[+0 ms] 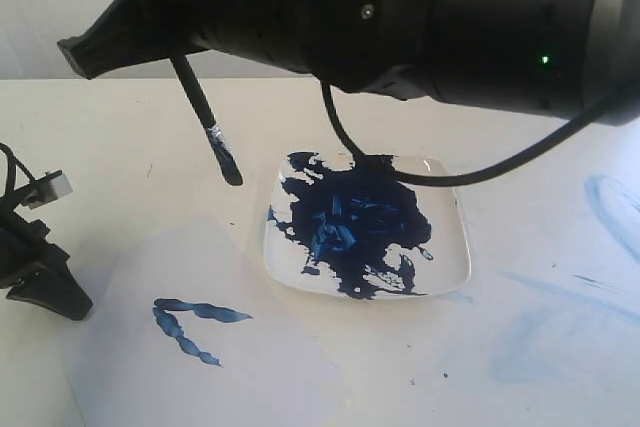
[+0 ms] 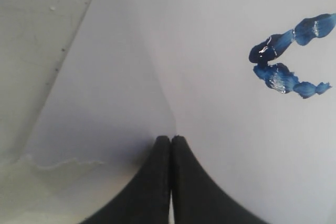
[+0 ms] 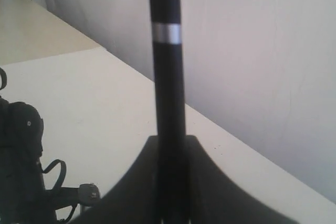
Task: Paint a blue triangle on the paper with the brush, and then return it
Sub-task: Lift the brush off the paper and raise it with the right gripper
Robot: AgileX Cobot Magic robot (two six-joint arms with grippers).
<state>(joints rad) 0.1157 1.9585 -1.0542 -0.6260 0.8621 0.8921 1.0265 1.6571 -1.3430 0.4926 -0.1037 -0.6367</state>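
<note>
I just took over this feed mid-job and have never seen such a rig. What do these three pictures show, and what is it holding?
It is a robot with two arms, each ending in a two-fingered end effector. The wide picture looks at the table from outside: the big black right arm holds the brush, its blue tip in the air near the paint-covered plate. On the paper, the blue triangle has only two sides so far. The other pictures come from cameras on the wrists. One shows the left end effector, shut and empty, over the paper. The other shows the right end effector clamped on the brush handle.
</note>
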